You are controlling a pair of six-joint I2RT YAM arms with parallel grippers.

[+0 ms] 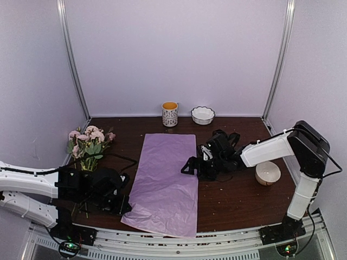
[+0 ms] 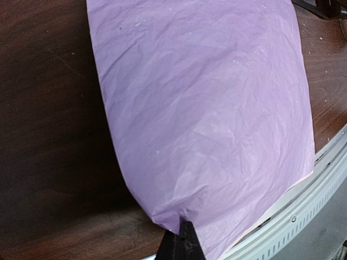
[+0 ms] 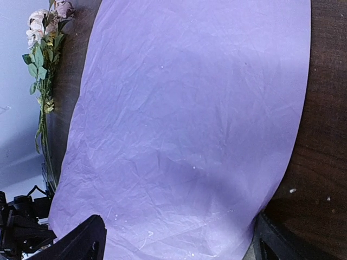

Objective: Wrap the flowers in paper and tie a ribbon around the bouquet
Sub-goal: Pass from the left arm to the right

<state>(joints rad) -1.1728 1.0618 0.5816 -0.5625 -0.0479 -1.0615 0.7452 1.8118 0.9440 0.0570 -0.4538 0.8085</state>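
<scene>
Lilac tissue-paper sheet (image 1: 165, 179) runs front-to-back, near corner clenched in left pincer (image 2: 181, 239), right pincer (image 3: 176, 244) agape over its right edge.

Dark table (image 1: 233, 200), lilac paper (image 1: 165, 179), flowers (image 1: 89, 142), cup (image 1: 169, 114), scalloped bowl (image 1: 203, 115), plain bowl (image 1: 268, 173)

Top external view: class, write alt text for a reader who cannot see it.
A lilac paper sheet lies spread on a wooden table; the left gripper pinches its near-left corner and the open right gripper sits at its right edge. Pink flowers are at the left; a cup and white bowl stand at the back, a tan bowl at the right.
</scene>
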